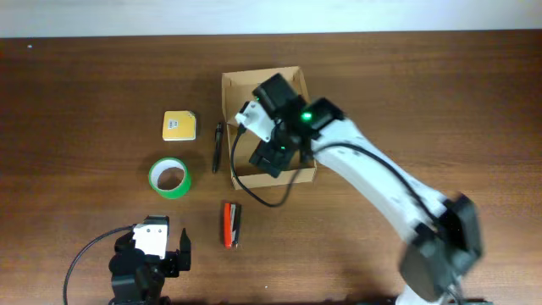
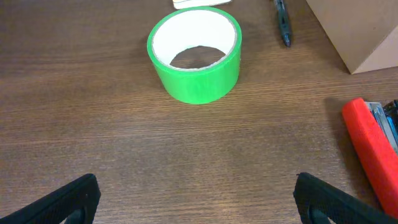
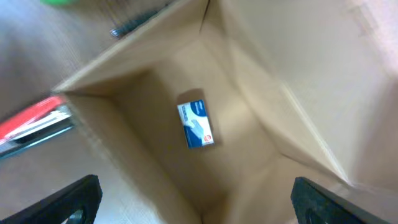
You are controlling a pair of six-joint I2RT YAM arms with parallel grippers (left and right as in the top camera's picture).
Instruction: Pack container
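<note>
The container is a tan cardboard box (image 1: pixel 241 89) standing open at the table's centre back. In the right wrist view its inside (image 3: pixel 155 112) shows a small blue and white box (image 3: pixel 196 125) lying on the bottom. My right gripper (image 1: pixel 273 157) hovers over the box opening, open and empty (image 3: pixel 196 202). My left gripper (image 1: pixel 157 254) rests near the front left, open and empty (image 2: pixel 196 202). A green tape roll (image 1: pixel 170 178) (image 2: pixel 194 54), a black pen (image 1: pixel 217 146) (image 2: pixel 282 18), a red stapler (image 1: pixel 230 224) (image 2: pixel 373 149) and a yellow pad (image 1: pixel 179 125) lie on the table.
The box's corner (image 2: pixel 360 31) shows at the left wrist view's upper right. The red stapler (image 3: pixel 34 121) lies in front of the box and the pen (image 3: pixel 134 23) outside the box's left wall. A black cable (image 1: pixel 262 196) trails from the right arm by the box front.
</note>
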